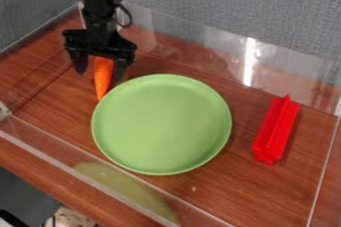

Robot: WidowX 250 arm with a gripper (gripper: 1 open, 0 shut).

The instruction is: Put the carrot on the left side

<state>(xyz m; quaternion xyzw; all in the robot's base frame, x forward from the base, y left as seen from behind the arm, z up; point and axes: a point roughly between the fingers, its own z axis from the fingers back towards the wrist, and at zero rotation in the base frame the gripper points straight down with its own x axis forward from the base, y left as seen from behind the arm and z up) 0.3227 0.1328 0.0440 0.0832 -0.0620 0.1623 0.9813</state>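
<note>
The small orange carrot (103, 78) lies on the wooden table just off the upper left rim of the green plate (162, 122). Its upper end sits between the black fingers of my gripper (100, 64), which points down over it with the jaws spread wide and standing either side of the carrot. The carrot's stem tip is hidden under the gripper.
A red rectangular block (276, 128) lies on the right side of the table. Clear plastic walls (246, 57) run along the back and the front edge. The wooden table (40, 87) shows bare to the left of the carrot.
</note>
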